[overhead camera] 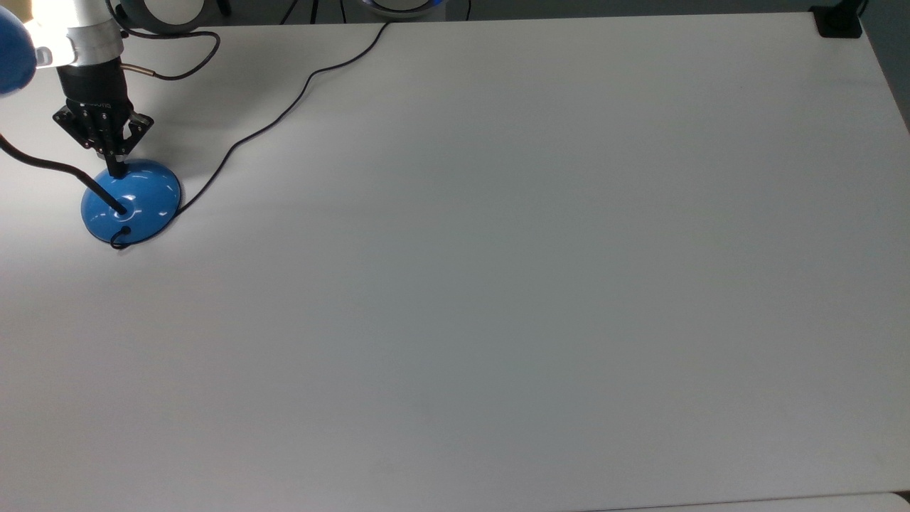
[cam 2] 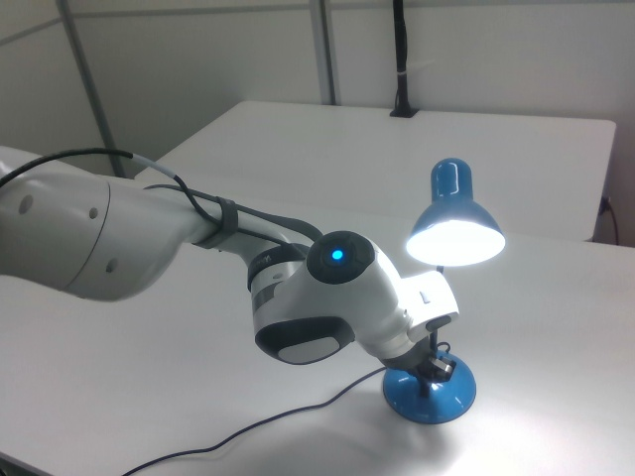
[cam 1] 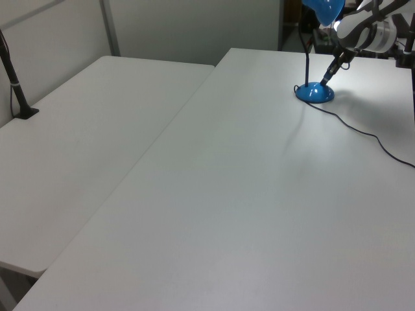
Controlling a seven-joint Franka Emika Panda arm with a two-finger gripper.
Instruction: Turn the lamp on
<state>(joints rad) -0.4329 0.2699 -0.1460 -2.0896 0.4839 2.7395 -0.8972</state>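
Observation:
The lamp's glossy blue dome base (overhead camera: 142, 203) stands near the top view's left edge, with its thin black neck (overhead camera: 50, 165) bending off to the blue shade (overhead camera: 11, 50). In the right view the shade (cam 2: 454, 213) glows white and lights the table around the base (cam 2: 432, 399). My gripper (overhead camera: 115, 171) is shut, and its joined tips press down on the far rim of the base, covering the small switch. In the left view the gripper (cam 1: 324, 80) touches the base (cam 1: 316, 93) from the right. The black cord (overhead camera: 270, 124) trails away across the table.
The white table (overhead camera: 498, 284) stretches wide to the top view's right. A black clamp (overhead camera: 839, 21) sits on its far right corner. In the left view a second table (cam 1: 78, 129) adjoins on the left, with a black pole (cam 1: 13, 78) clamped to it.

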